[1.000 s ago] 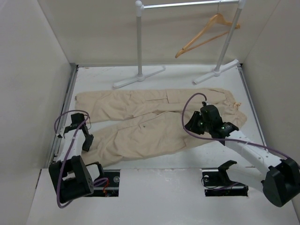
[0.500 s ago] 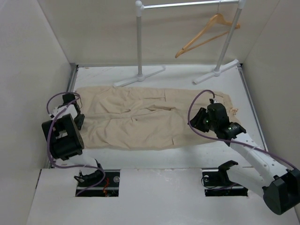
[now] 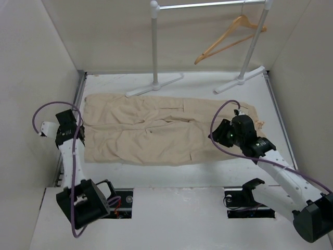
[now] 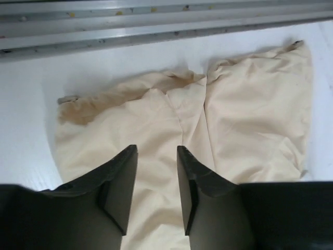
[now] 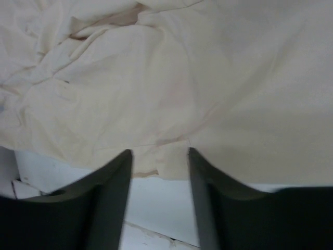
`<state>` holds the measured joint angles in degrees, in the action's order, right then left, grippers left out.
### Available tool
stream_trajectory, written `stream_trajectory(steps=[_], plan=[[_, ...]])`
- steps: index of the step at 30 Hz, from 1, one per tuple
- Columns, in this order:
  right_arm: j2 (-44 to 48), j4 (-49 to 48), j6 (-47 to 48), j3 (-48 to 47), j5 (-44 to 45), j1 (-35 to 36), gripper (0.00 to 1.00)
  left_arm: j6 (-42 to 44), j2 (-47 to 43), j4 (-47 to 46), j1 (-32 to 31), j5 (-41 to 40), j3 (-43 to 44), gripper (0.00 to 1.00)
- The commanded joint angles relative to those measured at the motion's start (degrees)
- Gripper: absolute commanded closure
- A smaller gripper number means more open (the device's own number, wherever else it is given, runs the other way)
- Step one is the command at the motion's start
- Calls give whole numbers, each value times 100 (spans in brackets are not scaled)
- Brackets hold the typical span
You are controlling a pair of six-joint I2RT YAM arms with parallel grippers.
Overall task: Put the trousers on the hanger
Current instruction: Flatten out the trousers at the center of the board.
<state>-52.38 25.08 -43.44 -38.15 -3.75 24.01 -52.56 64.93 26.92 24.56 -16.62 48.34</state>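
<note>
Held left gripper (image 4: 156, 156) parted and empty above the cuffs, right gripper (image 5: 158, 156) parted over the waist end. Had drawn the splayed legs of the beige cotton cargo trousers (image 3: 151, 130) together, flat mid-table: side by side, not yet folded. Left the light-brown wooden triangular hanger (image 3: 216, 43) on the white metal rack (image 3: 154, 47), far right. Read no writing.
</note>
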Motion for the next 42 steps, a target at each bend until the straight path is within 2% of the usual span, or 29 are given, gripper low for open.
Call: stream_trajectory(steps=[1,3,4,6,9,13,19,25,28,31,37,42], plan=[[132,-179,90,-17,-161,29,57,79,-348,289,-16,44,-622,72],[123,-179,151,-8,-275,29,76,88,-332,-88,-16,377,-1008,80],[105,-162,186,-17,-319,29,81,79,-262,-290,53,588,-1167,83],[114,-135,213,-17,-346,46,83,87,-51,-581,333,826,-1379,87],[228,-91,152,71,-285,91,83,88,46,-626,861,758,-1502,88],[421,-21,29,317,-249,30,80,-17,222,-512,1275,493,-1573,84],[720,207,29,387,-188,-322,74,-299,100,-258,1258,397,-1328,73],[870,252,11,326,-240,-446,54,-264,-805,532,960,-217,-827,66],[861,243,-6,335,-214,-428,46,-229,-798,1016,828,-561,-738,63],[861,243,-15,352,-249,-428,40,-229,-692,1158,819,-439,-887,61],[993,366,72,256,-293,-489,37,-308,-332,930,713,-79,-1080,60],[1098,498,73,229,-293,-490,36,-492,-297,385,915,238,-1607,60]])
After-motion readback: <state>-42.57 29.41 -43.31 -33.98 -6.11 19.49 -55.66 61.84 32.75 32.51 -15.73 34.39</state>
